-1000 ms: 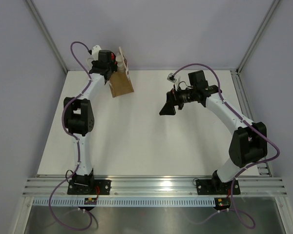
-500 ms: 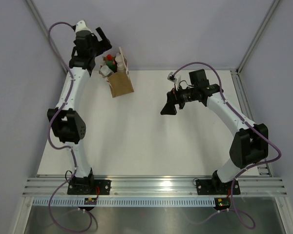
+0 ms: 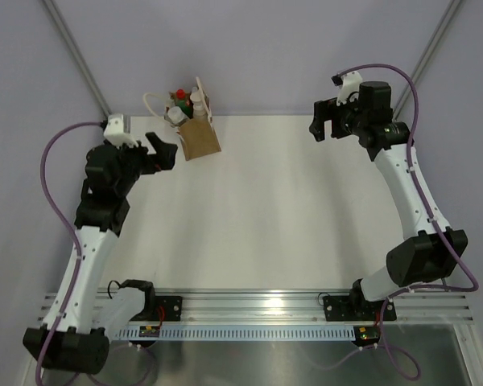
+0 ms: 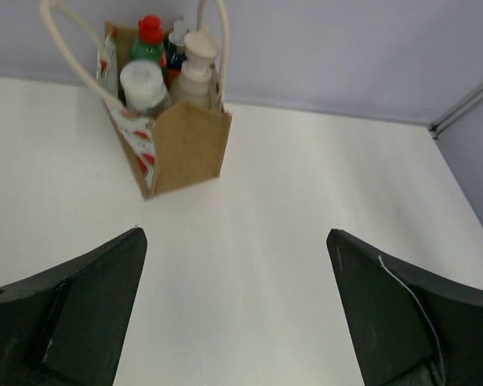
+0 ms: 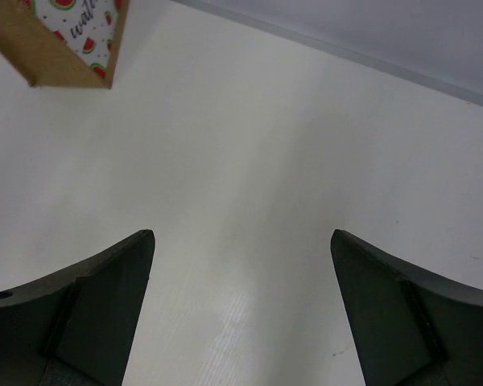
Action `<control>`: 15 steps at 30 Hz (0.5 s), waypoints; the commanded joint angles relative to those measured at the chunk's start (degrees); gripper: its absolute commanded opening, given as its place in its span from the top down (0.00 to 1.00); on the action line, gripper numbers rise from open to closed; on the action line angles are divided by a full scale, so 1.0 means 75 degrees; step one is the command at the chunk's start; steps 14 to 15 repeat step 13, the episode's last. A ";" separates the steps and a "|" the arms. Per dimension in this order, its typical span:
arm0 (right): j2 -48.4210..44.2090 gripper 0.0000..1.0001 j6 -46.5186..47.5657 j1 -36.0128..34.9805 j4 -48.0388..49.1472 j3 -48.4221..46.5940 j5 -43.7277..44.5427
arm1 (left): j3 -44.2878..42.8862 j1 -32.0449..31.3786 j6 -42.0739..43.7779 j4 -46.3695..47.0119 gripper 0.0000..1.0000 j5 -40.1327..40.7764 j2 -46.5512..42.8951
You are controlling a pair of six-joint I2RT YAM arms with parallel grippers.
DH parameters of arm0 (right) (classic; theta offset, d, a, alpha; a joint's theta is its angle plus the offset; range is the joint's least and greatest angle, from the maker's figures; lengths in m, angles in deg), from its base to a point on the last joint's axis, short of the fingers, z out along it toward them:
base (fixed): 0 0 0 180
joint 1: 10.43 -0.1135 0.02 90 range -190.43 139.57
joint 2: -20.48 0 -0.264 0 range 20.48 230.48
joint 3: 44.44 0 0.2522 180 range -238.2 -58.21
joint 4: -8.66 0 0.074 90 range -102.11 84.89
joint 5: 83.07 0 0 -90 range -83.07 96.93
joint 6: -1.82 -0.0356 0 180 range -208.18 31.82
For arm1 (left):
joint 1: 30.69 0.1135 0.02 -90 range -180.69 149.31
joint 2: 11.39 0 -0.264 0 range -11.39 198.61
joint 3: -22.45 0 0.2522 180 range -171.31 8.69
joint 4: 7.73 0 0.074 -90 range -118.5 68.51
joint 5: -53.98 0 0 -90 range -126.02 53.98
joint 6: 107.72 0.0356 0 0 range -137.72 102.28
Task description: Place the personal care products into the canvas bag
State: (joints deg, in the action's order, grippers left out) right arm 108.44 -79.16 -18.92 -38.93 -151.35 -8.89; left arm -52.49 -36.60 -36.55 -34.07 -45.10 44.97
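Tan canvas bag (image 4: 189,149) upright; inside stand red-capped green bottle (image 4: 149,36), beige pump bottle (image 4: 197,66), clear-capped bottle (image 4: 142,82).

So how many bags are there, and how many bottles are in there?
Bags: 1, the brown bag
Bottles standing in it: 3, the red-capped bottle, the clear-capped bottle and the pump bottle
Other: 1, a half-hidden container behind them, too covered up to tell its kind
Total: 5 things

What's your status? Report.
Left tool open, empty. Right tool open, empty. Small care products inside boxy tan canvas bag with white handles. Nothing in the way.
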 commanded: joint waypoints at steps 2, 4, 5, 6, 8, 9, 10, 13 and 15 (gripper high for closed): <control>-0.0607 0.00 -0.0277 0.0007 0.0116 0.0218 0.1733 | 0.1207 -0.0009 0.0284 -0.0407 0.01 0.0027 -0.1687; -0.0875 0.00 -0.0253 0.0019 0.0069 0.0360 0.1757 | 0.1758 -0.0009 0.0214 -0.0584 0.01 0.0273 -0.2543; -0.0981 0.01 -0.0265 0.0019 0.0057 0.0500 0.1734 | 0.1911 -0.0009 0.0144 -0.0770 0.01 0.0378 -0.2778; -0.1180 0.01 -0.0276 0.0019 0.0033 0.0524 0.1733 | 0.2144 -0.0009 0.0120 -0.0865 0.01 0.0460 -0.3186; -0.1333 0.01 -0.0276 0.0019 -0.0060 0.0536 0.1687 | 0.2322 -0.0009 0.0073 -0.1064 0.01 0.0566 -0.3517; -0.1462 0.01 -0.0276 0.0019 -0.0084 0.0525 0.1710 | 0.2450 -0.0009 0.0073 -0.1111 0.01 0.0578 -0.3762; -0.1521 0.00 -0.0218 0.0019 -0.0154 0.0525 0.1698 | 0.2475 -0.0009 0.0073 -0.1158 0.01 0.0601 -0.3857; -0.1767 0.01 -0.0194 0.0019 -0.0096 0.0583 0.1768 | 0.2522 -0.0009 0.0108 -0.1311 0.01 0.0636 -0.4010; -0.1767 0.01 -0.0194 0.0019 -0.0096 0.0583 0.1768 | 0.2522 -0.0009 0.0108 -0.1311 0.01 0.0636 -0.4010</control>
